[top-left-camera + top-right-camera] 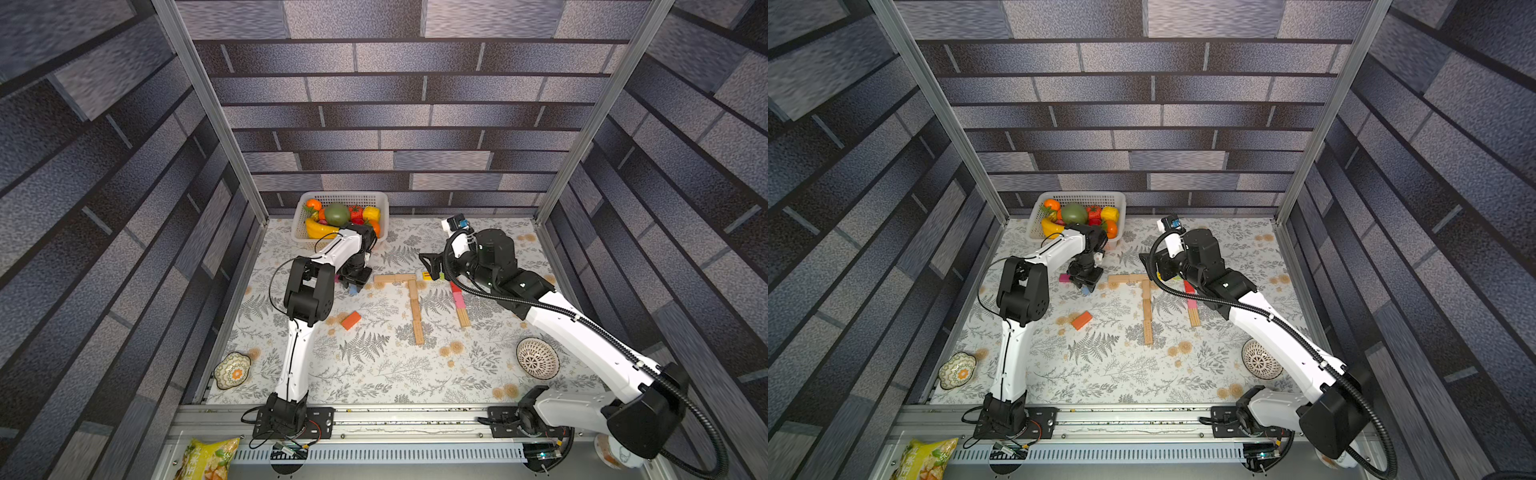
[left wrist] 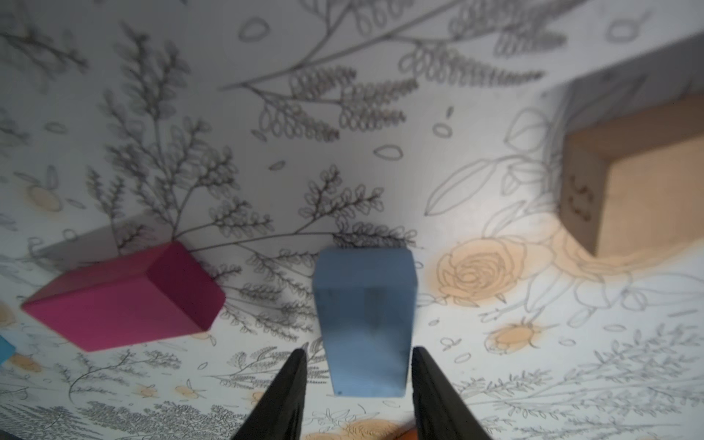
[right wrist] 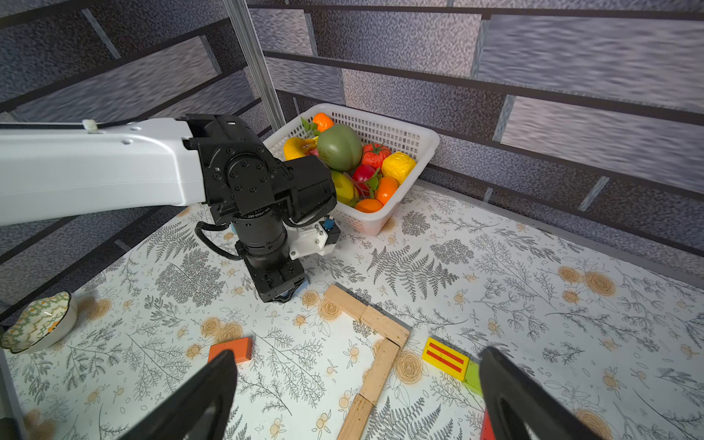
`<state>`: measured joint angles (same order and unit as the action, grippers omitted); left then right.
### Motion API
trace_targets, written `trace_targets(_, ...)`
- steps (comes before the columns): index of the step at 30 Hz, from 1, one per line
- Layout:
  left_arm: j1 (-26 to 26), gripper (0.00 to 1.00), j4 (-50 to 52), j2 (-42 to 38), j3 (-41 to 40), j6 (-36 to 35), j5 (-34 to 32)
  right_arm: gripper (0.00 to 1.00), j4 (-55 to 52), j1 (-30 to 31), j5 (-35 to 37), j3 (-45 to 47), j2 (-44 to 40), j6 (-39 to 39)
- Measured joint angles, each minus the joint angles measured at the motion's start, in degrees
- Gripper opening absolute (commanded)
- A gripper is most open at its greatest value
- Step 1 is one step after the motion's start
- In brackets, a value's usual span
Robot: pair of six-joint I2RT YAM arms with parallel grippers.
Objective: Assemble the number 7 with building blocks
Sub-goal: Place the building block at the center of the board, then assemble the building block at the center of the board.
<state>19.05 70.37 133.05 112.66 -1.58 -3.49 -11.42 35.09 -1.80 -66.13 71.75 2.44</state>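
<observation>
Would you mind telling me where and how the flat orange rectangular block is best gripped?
Probably across its two long sides at mid-length, from straight above: the flat orange rectangular block lies flat on the floral cloth, turned diagonally, with nothing touching it.

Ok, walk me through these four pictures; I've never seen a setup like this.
Two robot arms stand at a flowered table. Two pictures look down from overhead, nearly alike; the other two come from cameras on each arm's wrist. Tan blocks already form a 7; loose coloured blocks, two bowls and a basket of toy fruit lie around it. The left hand straddles a blue block on the table, apparently not clamping it. The right hand is open and empty.
</observation>
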Motion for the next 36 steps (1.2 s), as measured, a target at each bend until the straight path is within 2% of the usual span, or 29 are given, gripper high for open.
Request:
trace_targets(6, 0.0, 0.61, 0.2, 0.1, 1.4, 0.1, -1.6, 1.00, 0.1, -0.2, -1.0, 0.1, 0.1, 1.2)
trace_targets(11, -0.2, 0.63, 1.2, -3.0, 1.3, 1.4, -1.4, 1.00, -0.6, -0.8, -3.9, -0.7, 3.8, 9.3)
trace_targets(14, -1.2, 0.65, 1.0, -10.5, -0.6, 4.2, 0.0, 0.99, -3.0, -0.9, -9.4, -4.7, 10.5, 17.4)
trace_targets(16, -3.8, 0.74, -0.1, -19.5, -4.7, 7.0, 1.9, 1.00, -4.3, -0.8, -14.5, -8.1, 16.2, 23.5)
trace_targets(17, -5.5, 0.74, -0.6, -23.9, -6.9, 8.5, 2.8, 1.00, -4.7, -0.5, -16.7, -9.6, 18.8, 26.0)
trace_targets(20, -13.6, 0.76, -3.1, -38.9, -15.3, 13.5, 6.4, 1.00, -6.6, 0.9, -21.9, -13.2, 26.0, 32.2)
trace_targets(23, -22.1, 0.84, -5.8, -51.6, -24.9, 17.6, 10.1, 1.00, -8.7, 3.6, -25.2, -16.9, 32.5, 36.7)
trace_targets(25, -24.9, 0.84, -6.8, -57.9, -30.8, 19.9, 13.0, 1.00, -10.1, 5.5, -26.4, -19.9, 36.4, 38.9)
trace_targets(27, -25.5, 0.85, -7.1, -61.9, -35.7, 21.6, 15.4, 1.00, -12.3, 7.4, -26.9, -24.5, 40.8, 40.2)
trace_targets(31, -25.5, 0.85, -8.1, -64.7, -42.1, 23.7, 18.7, 1.00, -13.4, 10.2, -26.8, -32.1, 48.0, 42.7)
trace_targets(36, -25.4, 0.86, -8.4, -66.2, -44.0, 24.7, 20.0, 1.00, -12.4, 12.1, -26.3, -34.9, 54.8, 46.5)
